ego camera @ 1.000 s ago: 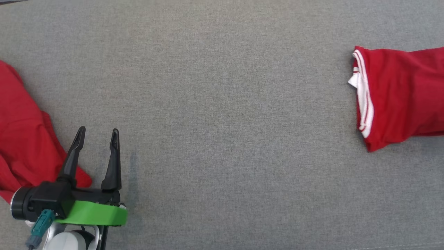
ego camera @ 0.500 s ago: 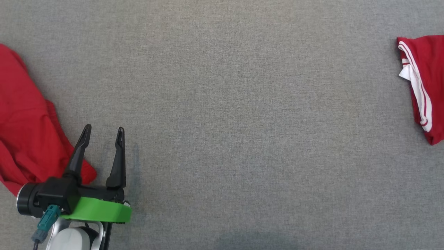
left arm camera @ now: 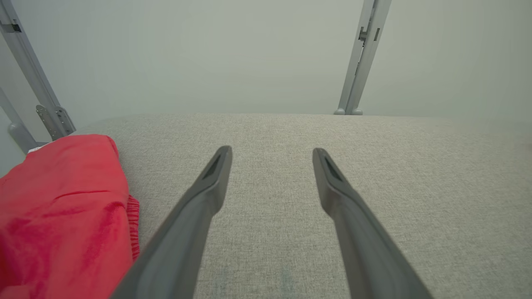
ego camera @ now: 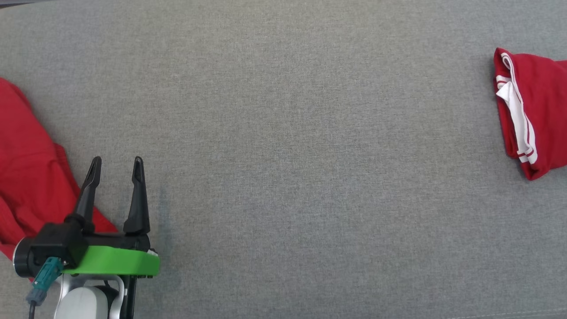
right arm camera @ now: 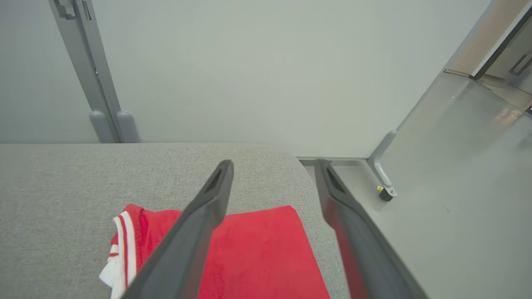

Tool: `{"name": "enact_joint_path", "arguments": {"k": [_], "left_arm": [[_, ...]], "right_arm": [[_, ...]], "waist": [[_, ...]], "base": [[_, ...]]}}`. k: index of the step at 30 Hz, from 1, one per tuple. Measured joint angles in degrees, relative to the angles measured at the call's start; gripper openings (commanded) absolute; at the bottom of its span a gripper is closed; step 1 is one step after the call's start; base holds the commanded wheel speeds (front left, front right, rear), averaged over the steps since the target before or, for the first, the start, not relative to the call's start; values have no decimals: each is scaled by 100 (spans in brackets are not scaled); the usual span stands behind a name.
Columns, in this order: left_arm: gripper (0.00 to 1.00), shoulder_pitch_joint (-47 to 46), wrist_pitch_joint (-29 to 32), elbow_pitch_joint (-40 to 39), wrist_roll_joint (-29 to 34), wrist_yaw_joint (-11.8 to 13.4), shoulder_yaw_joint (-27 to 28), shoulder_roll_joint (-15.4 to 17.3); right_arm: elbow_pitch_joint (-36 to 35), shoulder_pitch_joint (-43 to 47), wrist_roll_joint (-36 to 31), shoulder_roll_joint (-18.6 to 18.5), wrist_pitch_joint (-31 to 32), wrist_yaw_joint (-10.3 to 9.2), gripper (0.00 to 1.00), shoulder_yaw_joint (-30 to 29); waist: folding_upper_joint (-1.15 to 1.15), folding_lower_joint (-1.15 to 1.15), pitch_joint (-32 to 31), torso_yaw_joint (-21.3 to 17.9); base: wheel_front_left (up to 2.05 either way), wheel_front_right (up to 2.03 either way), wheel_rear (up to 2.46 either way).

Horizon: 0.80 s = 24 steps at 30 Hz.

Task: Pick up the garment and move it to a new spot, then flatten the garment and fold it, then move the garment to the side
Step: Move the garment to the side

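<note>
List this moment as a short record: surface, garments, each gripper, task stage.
Surface: grey fabric table
Garment: folded red garment, white stripes, at the table's right end
Other cloth: rumpled red cloth at the left edge
Left arm: left gripper open, empty, beside the rumpled cloth
Right arm: right gripper open, empty, above the folded garment
Task stage: garment looks folded and set aside

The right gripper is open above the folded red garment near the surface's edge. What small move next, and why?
Probably lift the right gripper straight up. Its jaws stand open, nothing between them, and the folded red garment lies flat on the grey surface below; a sideways pull might snag and undo the fold.
</note>
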Motion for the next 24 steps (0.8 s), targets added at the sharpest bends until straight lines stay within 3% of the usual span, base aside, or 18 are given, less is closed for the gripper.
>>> {"name": "enact_joint_path", "arguments": {"k": [5, 12, 24], "left_arm": [[100, -2, 0, 124, -84, 115, 167, -30], [100, 56, 0, 369, -183, 307, 470, -36], [100, 341, 1, 923, -103, 407, 436, -43]], "right_arm": [[-316, 161, -10, 532, -693, -7, 100, -152], [-646, 836, -107, 1354, -1404, -7, 100, 194], [-672, 2093, -471, 2369, -1595, -8, 100, 682]], "waist": [[0, 0, -196, -124], [0, 0, -465, -406], [0, 0, -937, -735]], "base": [[0, 0, 0], [0, 0, 0], [0, 0, 0]]}}
